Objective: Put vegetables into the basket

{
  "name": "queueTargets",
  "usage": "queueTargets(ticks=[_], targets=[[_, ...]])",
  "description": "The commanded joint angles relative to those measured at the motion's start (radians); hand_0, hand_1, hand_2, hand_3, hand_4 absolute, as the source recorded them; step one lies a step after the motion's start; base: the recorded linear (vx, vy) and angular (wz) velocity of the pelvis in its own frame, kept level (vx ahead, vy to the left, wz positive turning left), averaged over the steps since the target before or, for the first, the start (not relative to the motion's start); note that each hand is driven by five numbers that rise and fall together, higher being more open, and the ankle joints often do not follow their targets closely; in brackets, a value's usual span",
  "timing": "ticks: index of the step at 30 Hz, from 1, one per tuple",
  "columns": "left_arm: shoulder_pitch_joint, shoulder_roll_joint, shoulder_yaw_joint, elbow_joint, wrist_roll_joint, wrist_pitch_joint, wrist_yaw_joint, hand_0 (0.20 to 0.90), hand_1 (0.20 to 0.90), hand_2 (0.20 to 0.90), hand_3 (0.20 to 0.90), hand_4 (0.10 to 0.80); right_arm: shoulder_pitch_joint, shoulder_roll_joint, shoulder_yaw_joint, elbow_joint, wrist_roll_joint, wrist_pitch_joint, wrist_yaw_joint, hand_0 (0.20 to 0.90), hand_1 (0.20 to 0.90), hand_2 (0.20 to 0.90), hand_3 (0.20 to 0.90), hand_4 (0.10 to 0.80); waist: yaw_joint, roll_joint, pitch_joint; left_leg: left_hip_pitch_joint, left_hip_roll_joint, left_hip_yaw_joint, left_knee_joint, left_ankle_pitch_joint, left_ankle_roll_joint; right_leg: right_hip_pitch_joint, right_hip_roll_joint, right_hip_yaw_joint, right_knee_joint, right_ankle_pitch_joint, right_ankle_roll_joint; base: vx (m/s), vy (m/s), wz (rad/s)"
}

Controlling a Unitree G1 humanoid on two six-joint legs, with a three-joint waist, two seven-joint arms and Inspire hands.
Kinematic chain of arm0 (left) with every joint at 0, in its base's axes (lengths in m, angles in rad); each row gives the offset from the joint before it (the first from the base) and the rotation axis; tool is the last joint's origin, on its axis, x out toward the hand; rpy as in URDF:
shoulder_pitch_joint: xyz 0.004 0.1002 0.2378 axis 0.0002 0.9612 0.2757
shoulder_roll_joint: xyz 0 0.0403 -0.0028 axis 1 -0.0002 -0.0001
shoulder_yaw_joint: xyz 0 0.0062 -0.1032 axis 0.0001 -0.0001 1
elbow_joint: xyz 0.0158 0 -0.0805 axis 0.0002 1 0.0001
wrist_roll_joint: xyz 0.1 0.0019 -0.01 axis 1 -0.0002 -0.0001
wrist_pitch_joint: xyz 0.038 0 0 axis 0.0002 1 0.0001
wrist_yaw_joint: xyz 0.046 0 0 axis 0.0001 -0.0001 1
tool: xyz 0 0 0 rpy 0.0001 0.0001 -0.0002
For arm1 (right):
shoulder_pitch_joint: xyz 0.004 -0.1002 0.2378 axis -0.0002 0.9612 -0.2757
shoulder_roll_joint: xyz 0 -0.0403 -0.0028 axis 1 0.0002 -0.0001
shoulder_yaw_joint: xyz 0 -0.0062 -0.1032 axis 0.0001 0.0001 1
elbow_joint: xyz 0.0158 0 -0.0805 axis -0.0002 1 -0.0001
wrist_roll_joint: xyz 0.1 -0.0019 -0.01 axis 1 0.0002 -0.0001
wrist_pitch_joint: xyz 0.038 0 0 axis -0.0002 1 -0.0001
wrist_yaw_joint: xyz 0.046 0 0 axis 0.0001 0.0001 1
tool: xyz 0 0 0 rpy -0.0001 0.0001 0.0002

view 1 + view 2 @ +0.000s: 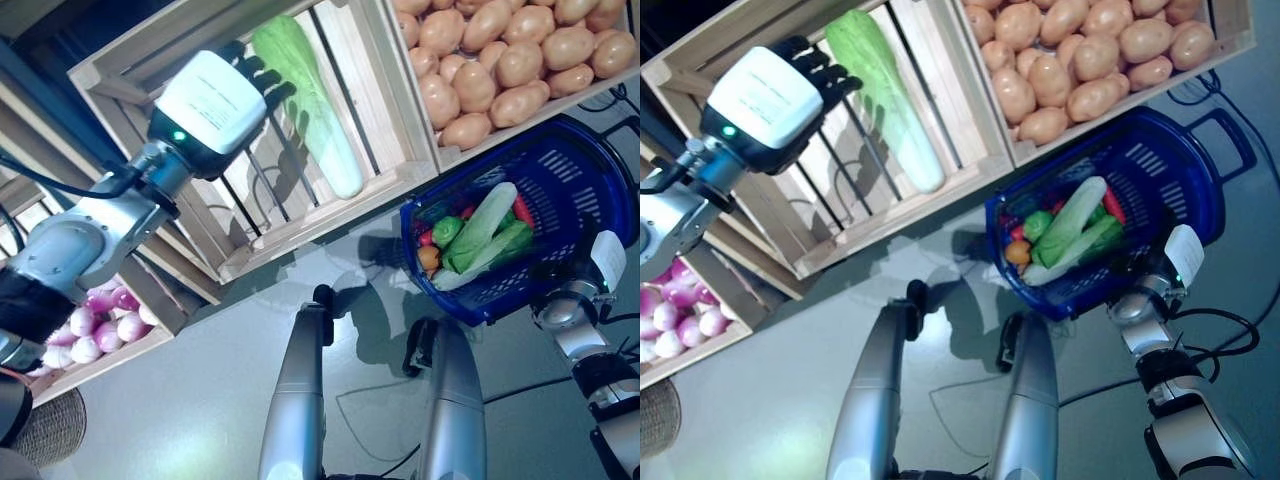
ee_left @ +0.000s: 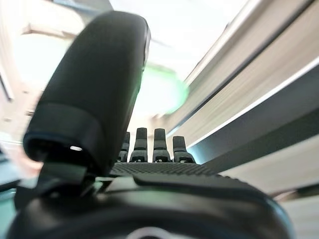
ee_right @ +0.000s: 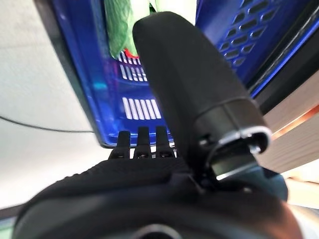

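My left hand [image 1: 215, 100] is raised into a wooden crate [image 1: 330, 200] of the stand. Its fingers [image 1: 265, 78] are straight and empty, right beside the top end of a long green-and-white cabbage [image 1: 310, 100] lying on the slats. In the left wrist view the straight fingers [image 2: 142, 144] face a blurred green shape [image 2: 159, 92]. The blue basket [image 1: 570, 190] stands on the floor at the right. It holds a long pale cabbage [image 1: 485, 225], a green pepper [image 1: 447, 230], a small orange vegetable [image 1: 428, 257] and something red [image 1: 524, 212]. My right hand [image 1: 605, 258] is open beside the basket's rim [image 3: 79, 84].
The wooden stand's crates [image 1: 1200, 45] run along the back, with a lower crate [image 1: 110, 350] at the left. A woven round object [image 1: 50, 430] lies on the grey floor [image 1: 200, 400] at the lower left.
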Motion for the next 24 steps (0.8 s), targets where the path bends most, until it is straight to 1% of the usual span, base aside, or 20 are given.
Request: queueTargets(ticks=[1, 2, 4, 5, 7, 9, 12, 16, 19, 21, 24], targets=[[-0.148, -0.022, 0.037, 0.076, 0.038, 0.015, 0.272, 0.9, 0.9, 0.9, 0.9, 0.8, -0.059, -0.065, -0.029, 0.01, 0.04, -0.083, -0.011, 0.9, 0.9, 0.9, 0.9, 0.8, -0.023, 0.01, -0.002, 0.143, 0.025, 0.079, -0.01, -0.143, 0.077, 0.067, 0.042, 0.017, -0.176, 0.185, -0.028, 0.024, 0.04, -0.09], [-0.157, -0.031, 0.014, 0.102, 0.032, 0.012, 0.314, 0.9, 0.9, 0.9, 0.9, 0.8, -0.063, -0.058, -0.024, 0.009, 0.047, -0.078, -0.007, 0.9, 0.9, 0.9, 0.9, 0.8, -0.027, 0.007, -0.002, 0.147, 0.024, 0.08, -0.011, -0.144, 0.074, 0.07, 0.044, 0.018, -0.176, 0.185, -0.026, 0.033, 0.044, -0.09], [-0.152, -0.059, 0.007, 0.157, 0.03, -0.042, 0.396, 0.9, 0.9, 0.9, 0.9, 0.8, -0.063, -0.045, -0.022, 0.003, 0.044, -0.072, -0.007, 0.9, 0.9, 0.9, 0.9, 0.8, -0.032, 0.001, -0.002, 0.152, 0.027, 0.084, -0.012, -0.145, 0.072, 0.072, 0.049, 0.019, -0.174, 0.182, -0.028, 0.029, 0.043, -0.08], [-0.148, -0.07, 0.0, 0.169, 0.029, -0.051, 0.409, 0.9, 0.9, 0.9, 0.9, 0.8, -0.067, -0.041, -0.018, -0.001, 0.042, -0.066, -0.009, 0.9, 0.9, 0.9, 0.9, 0.8, -0.034, 0.0, -0.002, 0.151, 0.028, 0.085, -0.011, -0.145, 0.072, 0.07, 0.05, 0.021, -0.172, 0.182, -0.027, 0.014, 0.037, -0.05], [-0.14, -0.084, -0.01, 0.194, 0.029, -0.076, 0.399, 0.9, 0.9, 0.9, 0.9, 0.8, -0.073, -0.036, -0.013, -0.008, 0.041, -0.054, -0.015, 0.9, 0.9, 0.9, 0.9, 0.8, -0.037, -0.002, -0.002, 0.15, 0.031, 0.087, -0.007, -0.148, 0.073, 0.068, 0.052, 0.023, -0.168, 0.178, -0.027, 0.007, 0.042, -0.05], [-0.135, -0.105, -0.033, 0.222, 0.049, -0.093, 0.418, 0.9, 0.9, 0.9, 0.9, 0.8, -0.089, -0.037, -0.003, -0.016, 0.015, -0.043, -0.015, 0.9, 0.9, 0.9, 0.9, 0.8, -0.043, -0.005, -0.002, 0.145, 0.033, 0.087, -0.005, -0.151, 0.072, 0.062, 0.057, 0.027, -0.167, 0.177, -0.026, -0.004, 0.05, -0.08], [-0.118, -0.121, -0.048, 0.247, 0.049, -0.103, 0.424, 0.9, 0.9, 0.9, 0.9, 0.8, -0.094, -0.049, 0.002, -0.039, 0.033, -0.021, -0.017, 0.9, 0.9, 0.9, 0.9, 0.8, -0.05, -0.009, -0.002, 0.142, 0.036, 0.091, 0.001, -0.155, 0.07, 0.058, 0.061, 0.03, -0.162, 0.173, -0.025, -0.004, 0.048, -0.1], [-0.109, -0.132, -0.067, 0.284, 0.019, -0.123, 0.365, 0.9, 0.9, 0.9, 0.9, 0.8, -0.095, -0.062, -0.014, -0.031, 0.045, -0.029, -0.01, 0.9, 0.9, 0.9, 0.9, 0.8, -0.054, -0.013, -0.002, 0.138, 0.043, 0.095, 0.002, -0.158, 0.07, 0.051, 0.062, 0.029, -0.154, 0.167, -0.021, -0.004, 0.036, -0.05], [-0.103, -0.144, -0.082, 0.35, -0.017, -0.139, 0.337, 0.9, 0.9, 0.9, 0.9, 0.8, -0.112, -0.073, -0.016, -0.02, 0.045, -0.033, 0.006, 0.9, 0.9, 0.9, 0.9, 0.8, -0.057, -0.016, -0.002, 0.13, 0.049, 0.094, 0.006, -0.158, 0.064, 0.044, 0.064, 0.03, -0.152, 0.166, -0.018, -0.006, 0.017, -0.1], [-0.104, -0.149, -0.091, 0.37, -0.017, -0.153, 0.33, 0.9, 0.9, 0.9, 0.9, 0.8, -0.116, -0.081, -0.017, -0.019, 0.051, -0.04, 0.008, 0.9, 0.9, 0.9, 0.9, 0.8, -0.06, -0.017, -0.002, 0.124, 0.054, 0.096, 0.012, -0.159, 0.063, 0.04, 0.063, 0.03, -0.147, 0.163, -0.018, -0.005, 0.019, -0.11], [-0.096, -0.159, -0.099, 0.41, 0.003, -0.168, 0.361, 0.9, 0.9, 0.9, 0.9, 0.8, -0.125, -0.09, -0.015, -0.027, 0.054, -0.033, 0.01, 0.9, 0.9, 0.9, 0.9, 0.8, -0.064, -0.02, -0.002, 0.12, 0.057, 0.095, 0.014, -0.16, 0.06, 0.036, 0.066, 0.035, -0.146, 0.161, -0.016, -0.001, 0.019, -0.02]])
